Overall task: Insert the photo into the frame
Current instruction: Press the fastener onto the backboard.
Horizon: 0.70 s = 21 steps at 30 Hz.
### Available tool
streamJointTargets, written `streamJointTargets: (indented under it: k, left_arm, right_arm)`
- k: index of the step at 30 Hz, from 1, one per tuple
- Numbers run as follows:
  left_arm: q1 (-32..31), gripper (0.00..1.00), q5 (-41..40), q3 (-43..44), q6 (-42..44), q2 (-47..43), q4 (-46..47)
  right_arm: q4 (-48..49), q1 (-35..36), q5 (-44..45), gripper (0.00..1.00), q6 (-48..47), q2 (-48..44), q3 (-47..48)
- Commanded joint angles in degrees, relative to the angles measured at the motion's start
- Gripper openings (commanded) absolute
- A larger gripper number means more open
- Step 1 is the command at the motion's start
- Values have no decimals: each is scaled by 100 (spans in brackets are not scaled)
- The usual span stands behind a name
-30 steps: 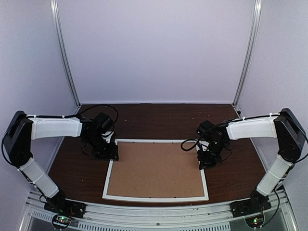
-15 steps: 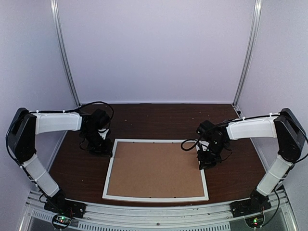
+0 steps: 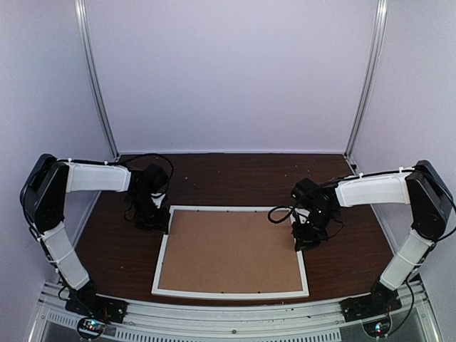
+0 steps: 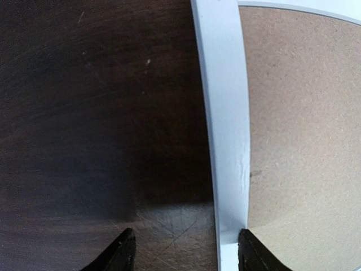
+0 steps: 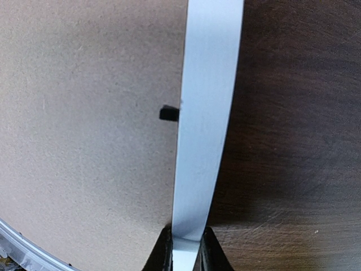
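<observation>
Overhead view of two robot arms working over a white frame [image 3: 229, 293] that lies flat and face down in the middle of a dark wood counter [image 3: 235, 178], near the arms' bases. A plain brown backing board [image 3: 231, 249] fills the frame's opening, and a small black clip [image 5: 168, 113] sits where the board meets the right rail. The photo is not visible anywhere; it may lie under the board, but that cannot be confirmed.

The right fingers [image 3: 308, 242] are pinched closed on the frame's right rail, near its middle, probably to keep the frame from sliding. The left fingers [image 3: 152, 222] are spread wide and hold nothing. They hover at the far left corner of the frame, one tip over bare counter and the other at the rail's inner edge, which looks like a release or a pause rather than a grip.

The counter is scuffed, with fine scratches showing in the wrist views. Pale lilac walls [image 3: 228, 71] enclose it on three sides, with thin metal posts [image 3: 96, 85] at the back corners.
</observation>
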Motion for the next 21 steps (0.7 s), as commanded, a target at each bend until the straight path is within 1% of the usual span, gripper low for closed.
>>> streamJointTargets:
  k: [1, 9, 21]
  left_arm:
    - [34, 63, 42, 2, 55, 80, 141]
    - [-19, 63, 339, -193, -27, 157, 374]
    - [-528, 63, 154, -247, -196, 379, 404]
  right_arm:
    - [35, -35, 279, 3, -124, 78, -183]
    - [54, -42, 270, 3, -116, 87, -189]
    - [164, -35, 200, 3, -98, 158, -241]
